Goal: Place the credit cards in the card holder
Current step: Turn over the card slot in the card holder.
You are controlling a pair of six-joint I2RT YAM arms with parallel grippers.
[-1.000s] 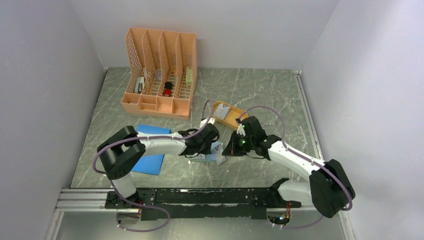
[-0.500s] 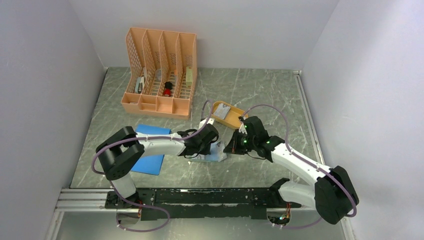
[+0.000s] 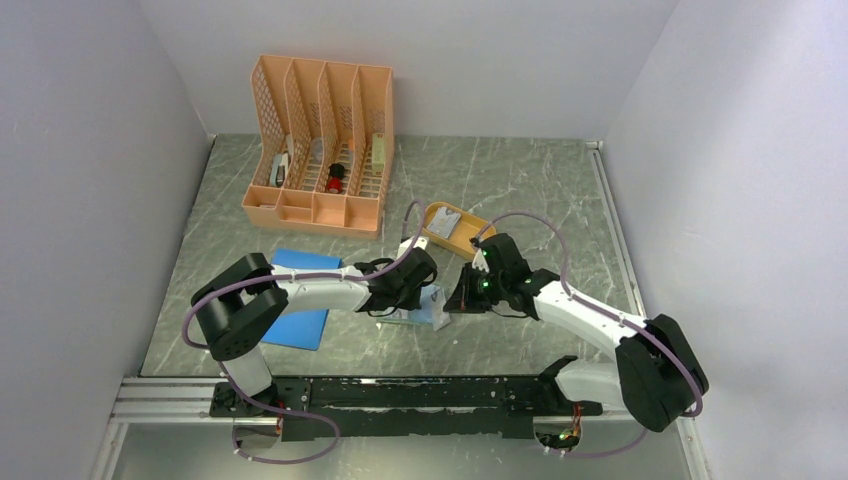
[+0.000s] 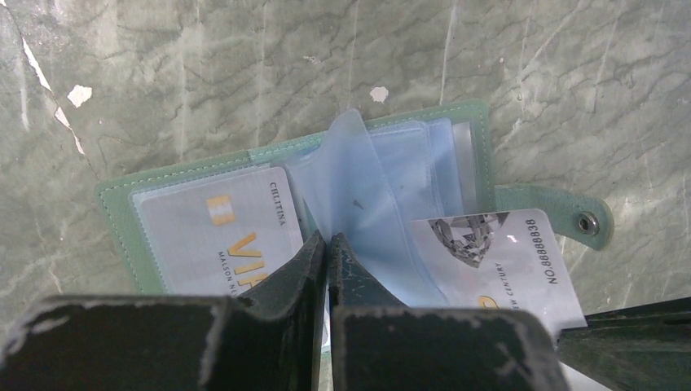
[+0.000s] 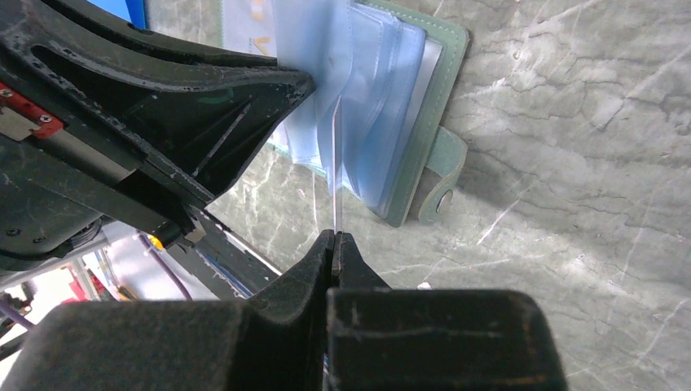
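The green card holder [image 4: 114, 204] lies open on the marble table, also seen in the right wrist view [image 5: 444, 73] and from above [image 3: 425, 312]. One credit card [image 4: 216, 232] with gold print sits in its left pocket. My left gripper [image 4: 327, 240] is shut on a pale blue clear sleeve [image 4: 358, 179] and holds it upright. My right gripper [image 5: 335, 235] is shut on a second credit card [image 4: 505, 252] with a diamond print. That card shows edge-on [image 5: 336, 179], its far end among the sleeves on the right side. From above, both grippers [image 3: 415, 290] [image 3: 462, 297] meet over the holder.
A mustard-yellow tray [image 3: 484, 232] stands just behind the right gripper with a pale card in it. An orange file organizer [image 3: 320, 145] holding small items is at the back left. A flat blue pad [image 3: 305, 320] lies under the left arm.
The right arm shifted slightly and its gripper stays at the holder's right side with the card. The left arm has not moved.
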